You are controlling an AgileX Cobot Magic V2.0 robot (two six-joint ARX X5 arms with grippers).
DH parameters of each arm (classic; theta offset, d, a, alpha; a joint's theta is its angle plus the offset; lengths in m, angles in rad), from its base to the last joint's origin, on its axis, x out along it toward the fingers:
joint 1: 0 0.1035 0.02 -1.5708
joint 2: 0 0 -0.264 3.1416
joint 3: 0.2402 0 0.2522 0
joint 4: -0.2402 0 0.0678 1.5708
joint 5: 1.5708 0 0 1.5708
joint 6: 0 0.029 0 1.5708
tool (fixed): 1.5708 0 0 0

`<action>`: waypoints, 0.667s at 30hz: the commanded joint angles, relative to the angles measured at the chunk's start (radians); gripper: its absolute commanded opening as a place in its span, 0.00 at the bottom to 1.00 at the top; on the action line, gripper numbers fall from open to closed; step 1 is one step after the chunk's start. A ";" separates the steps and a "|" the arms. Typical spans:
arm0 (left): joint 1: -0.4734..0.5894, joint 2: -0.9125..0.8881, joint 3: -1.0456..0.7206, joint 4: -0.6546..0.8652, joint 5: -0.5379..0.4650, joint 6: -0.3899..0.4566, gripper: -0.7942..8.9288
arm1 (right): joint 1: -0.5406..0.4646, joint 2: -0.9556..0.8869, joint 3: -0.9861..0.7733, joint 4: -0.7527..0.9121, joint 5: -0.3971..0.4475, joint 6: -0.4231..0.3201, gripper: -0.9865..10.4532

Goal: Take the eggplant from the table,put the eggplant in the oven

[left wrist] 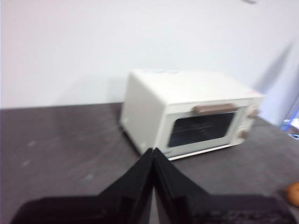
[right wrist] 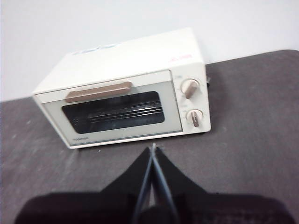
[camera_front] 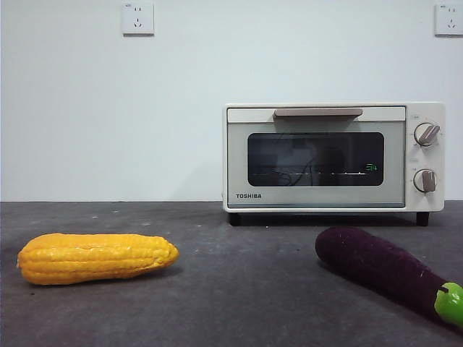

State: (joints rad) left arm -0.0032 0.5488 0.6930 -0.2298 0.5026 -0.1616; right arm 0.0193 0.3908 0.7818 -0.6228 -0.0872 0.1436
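Observation:
The dark purple eggplant (camera_front: 383,267) lies on the grey table (camera_front: 239,289) at the front right, its green stem cap (camera_front: 450,303) toward the right edge. Behind it stands the cream-white TOSHIBA oven (camera_front: 333,155) with its door closed; the oven (left wrist: 187,116) also shows in the left wrist view and the oven (right wrist: 126,93) in the right wrist view. My left gripper (left wrist: 153,151) hangs shut and empty above the table, some way in front of the oven. My right gripper (right wrist: 153,148) is shut too, holding nothing, high above the table, well back from the oven. Neither arm appears in the front view.
A yellow-orange corn cob (camera_front: 96,257) lies on the table at the front left; a bit of the corn cob (left wrist: 293,193) shows in the left wrist view. A white wall with two sockets (camera_front: 137,18) stands behind.

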 commanded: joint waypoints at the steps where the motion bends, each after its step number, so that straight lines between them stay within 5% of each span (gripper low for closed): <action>1: -0.021 0.056 0.075 -0.023 0.034 0.003 0.08 | 0.001 0.062 0.108 -0.053 -0.025 -0.061 0.08; 10: -0.128 0.238 0.319 -0.198 0.058 0.093 0.08 | 0.001 0.233 0.386 -0.259 -0.078 -0.122 0.08; 20: -0.245 0.338 0.397 -0.248 0.055 0.143 0.08 | 0.001 0.303 0.451 -0.363 -0.163 -0.122 0.08</action>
State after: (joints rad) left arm -0.2440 0.8867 1.0874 -0.4786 0.5568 -0.0391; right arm 0.0193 0.6930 1.2285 -0.9863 -0.2459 0.0288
